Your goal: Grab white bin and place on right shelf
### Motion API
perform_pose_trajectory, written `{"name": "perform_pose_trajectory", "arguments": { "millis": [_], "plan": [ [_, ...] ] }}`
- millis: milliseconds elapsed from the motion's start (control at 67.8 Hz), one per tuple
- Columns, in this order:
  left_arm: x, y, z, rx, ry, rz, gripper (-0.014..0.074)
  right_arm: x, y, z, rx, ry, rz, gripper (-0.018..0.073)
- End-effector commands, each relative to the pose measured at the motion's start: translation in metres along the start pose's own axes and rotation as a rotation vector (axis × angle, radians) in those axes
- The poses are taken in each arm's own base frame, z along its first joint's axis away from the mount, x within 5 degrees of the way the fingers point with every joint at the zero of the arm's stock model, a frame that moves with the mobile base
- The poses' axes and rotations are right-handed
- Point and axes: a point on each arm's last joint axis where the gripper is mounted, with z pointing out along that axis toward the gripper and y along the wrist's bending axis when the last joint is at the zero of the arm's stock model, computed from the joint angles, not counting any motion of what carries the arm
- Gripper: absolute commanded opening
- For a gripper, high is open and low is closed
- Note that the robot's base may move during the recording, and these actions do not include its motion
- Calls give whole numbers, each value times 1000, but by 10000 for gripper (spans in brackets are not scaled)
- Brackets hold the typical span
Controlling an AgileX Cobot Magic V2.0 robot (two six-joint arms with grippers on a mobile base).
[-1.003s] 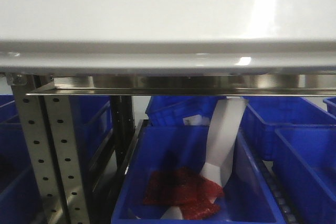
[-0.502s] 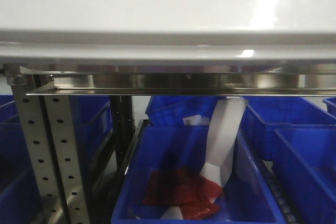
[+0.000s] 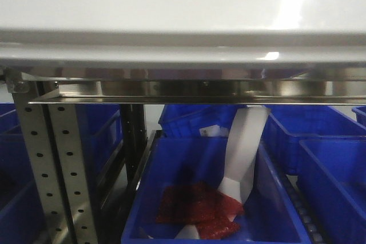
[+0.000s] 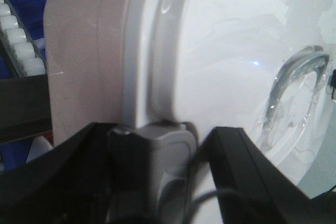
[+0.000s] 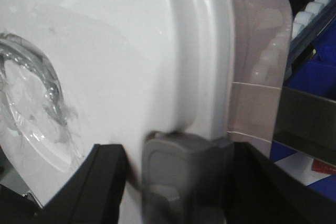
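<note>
The white bin (image 3: 171, 4) fills twelve o'clock, its rim just above the right shelf (image 3: 171, 91) rail. The left gripper (image 4: 157, 177) and right gripper (image 5: 181, 182) each pinch a grey lid latch (image 4: 168, 150). At six o'clock sit blue bins (image 3: 189, 158); a white label (image 3: 214, 131) there is too blurred to read.

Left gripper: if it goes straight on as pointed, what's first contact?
The white bin: its grey clasp sits right ahead of the left gripper, between the fingers; seemingly no gap, depth unclear.
</note>
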Motion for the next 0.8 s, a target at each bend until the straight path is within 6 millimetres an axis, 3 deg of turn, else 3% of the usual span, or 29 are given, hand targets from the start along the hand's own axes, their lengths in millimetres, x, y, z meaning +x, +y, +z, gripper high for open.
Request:
{"name": "perform_pose_trajectory", "arguments": {
  "millis": [0, 177, 354, 605, 782],
  "plan": [
    [-16, -20, -6, 162, -103, -52, 239, -15, 26, -7, -216, -99, 49, 305],
    [-18, -19, -4, 176, -115, -74, 239, -19, 22, -4, -221, -96, 79, 305],
    [-28, -8, 6, 182, -90, -111, 240, -38, 19, -3, -224, -100, 81, 305],
    [-58, 11, 24, 208, -73, -154, 240, -70, 2, 8, -247, -110, 136, 305],
    [-92, 30, 45, 291, -88, -225, 240, -89, -12, 17, -290, -141, 193, 305]
  ]
}}
